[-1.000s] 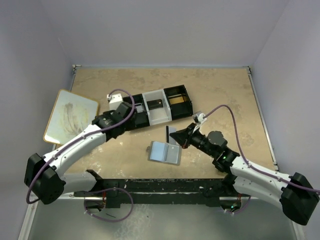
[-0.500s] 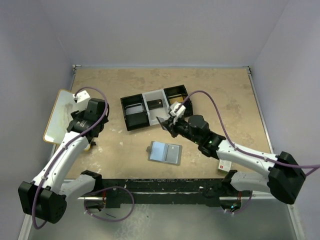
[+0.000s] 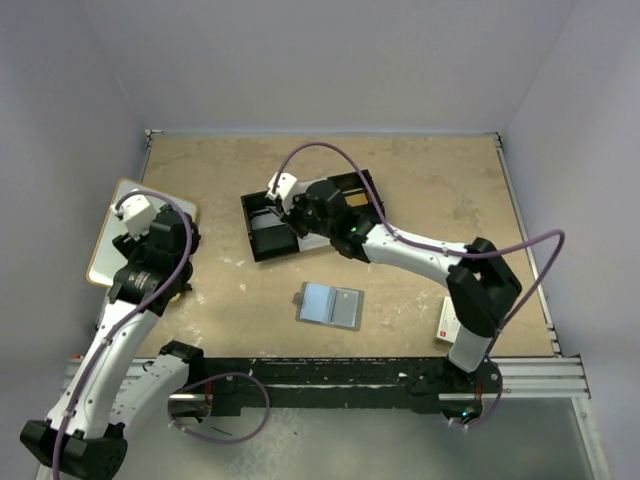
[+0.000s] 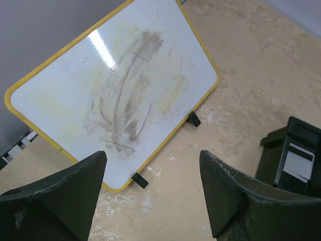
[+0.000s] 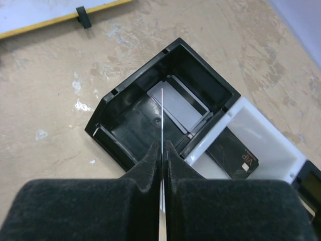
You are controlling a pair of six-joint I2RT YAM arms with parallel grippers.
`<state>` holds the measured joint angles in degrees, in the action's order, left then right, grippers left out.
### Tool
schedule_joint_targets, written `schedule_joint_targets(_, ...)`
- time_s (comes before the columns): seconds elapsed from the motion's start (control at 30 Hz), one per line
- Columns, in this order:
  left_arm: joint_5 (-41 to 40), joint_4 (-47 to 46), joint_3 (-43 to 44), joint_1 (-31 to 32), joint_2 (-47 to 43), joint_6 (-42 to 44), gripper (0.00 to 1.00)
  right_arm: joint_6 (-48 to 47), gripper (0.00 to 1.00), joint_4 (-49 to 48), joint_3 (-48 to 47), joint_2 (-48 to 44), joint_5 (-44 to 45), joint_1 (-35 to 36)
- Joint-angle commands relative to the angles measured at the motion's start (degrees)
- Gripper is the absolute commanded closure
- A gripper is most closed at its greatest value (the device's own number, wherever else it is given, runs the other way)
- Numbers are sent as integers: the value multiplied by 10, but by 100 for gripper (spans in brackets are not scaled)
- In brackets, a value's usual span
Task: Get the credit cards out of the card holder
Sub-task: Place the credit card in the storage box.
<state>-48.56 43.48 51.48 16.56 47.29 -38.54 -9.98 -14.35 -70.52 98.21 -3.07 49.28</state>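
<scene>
Right gripper clamps a thin card edge-on above the tray, over its black end compartment. Left gripper stands wide, empty.

The grey card holder lies unfolded flat; a credit card hangs edge-on.

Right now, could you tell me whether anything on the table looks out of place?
Nothing is spilled. The whiteboard at the left is smeared with brownish streaks, and the tray sits askew on the table. The card holder lies open; the right hand pinches a card over the tray.
</scene>
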Motion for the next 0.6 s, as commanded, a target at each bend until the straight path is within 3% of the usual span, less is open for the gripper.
schedule_joint_targets(0.0, -30, -20, -8, 0, -52, -9, 27, -66, 100, 39, -76, 48, -21, 1)
schedule_joint_targets(0.37, -11, -26, -17, -1, -24, -11, 24, -196, 100, 55, -176, 157, 0, 2)
schedule_joint_targets(0.57, -11, -21, -9, 0, -21, -13, 23, -281, 100, -37, -176, 192, -5, 1)
